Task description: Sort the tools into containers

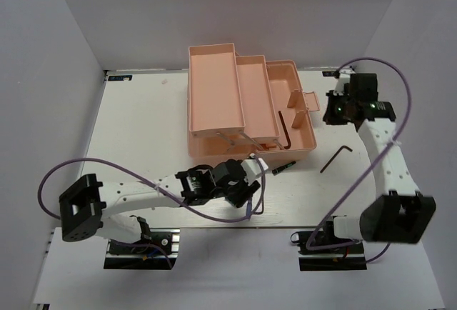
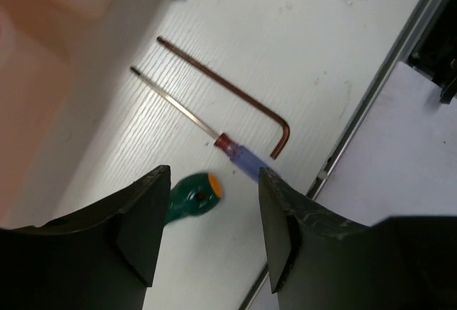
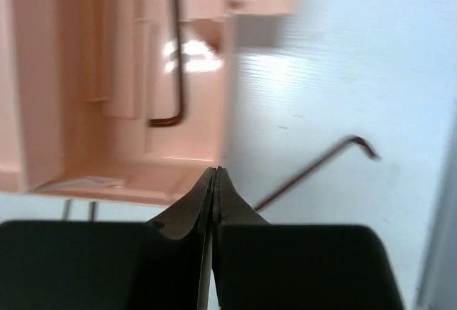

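L end effector (image 2: 214, 174) spread, empty, over slim blue-handled screwdriver (image 2: 243, 158) & stubby green-handled screwdriver (image 2: 191, 194), both close to white worktop's (image 2: 300, 31) near edge, dark L-shaped hex key (image 2: 235, 96) just beside. R end effector (image 3: 214, 176) pressed together, empty, near translucent peach-pink plastic toolbox's (image 3: 43, 74) right side. Second hex key (image 3: 175, 74) lies inside the box, third hex key (image 3: 314, 168) on open worktop to its right.

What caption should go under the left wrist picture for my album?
Open left gripper hovers over a blue-handled screwdriver, a hex key and a green stubby screwdriver on the white table.

Pink toolbox (image 1: 214, 81) open, 1 hex key (image 1: 283, 130) inside; 2nd hex key (image 1: 335, 157) flat outside, nr it; blue screwdriver (image 2: 243, 156) flat, just beside green screwdriver (image 2: 191, 194).
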Action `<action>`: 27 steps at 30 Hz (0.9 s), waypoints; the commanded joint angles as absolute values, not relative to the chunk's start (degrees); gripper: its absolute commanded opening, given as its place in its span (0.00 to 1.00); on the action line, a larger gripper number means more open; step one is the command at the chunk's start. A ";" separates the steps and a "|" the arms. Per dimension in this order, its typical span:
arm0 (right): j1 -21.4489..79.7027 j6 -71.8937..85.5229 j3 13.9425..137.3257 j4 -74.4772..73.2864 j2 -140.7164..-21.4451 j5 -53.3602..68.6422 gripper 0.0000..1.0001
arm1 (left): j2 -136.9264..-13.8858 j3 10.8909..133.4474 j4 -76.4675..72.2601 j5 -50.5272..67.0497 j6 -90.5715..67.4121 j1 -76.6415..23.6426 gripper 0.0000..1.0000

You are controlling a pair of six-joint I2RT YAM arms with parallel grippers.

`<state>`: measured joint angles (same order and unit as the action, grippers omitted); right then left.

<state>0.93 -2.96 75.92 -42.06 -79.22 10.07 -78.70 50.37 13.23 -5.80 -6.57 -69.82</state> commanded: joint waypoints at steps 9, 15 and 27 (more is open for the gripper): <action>-6.06 3.77 64.78 -46.67 -78.12 -3.53 0.13 | -66.01 40.25 10.63 -14.85 -16.34 -70.75 0.70; -9.58 5.97 68.38 -46.59 -92.51 3.50 0.27 | -67.15 37.18 8.09 -14.24 -16.87 -70.75 0.76; -11.34 8.09 67.94 -40.69 -102.21 -1.84 0.36 | -72.76 38.41 6.33 -13.10 -17.93 -70.75 0.79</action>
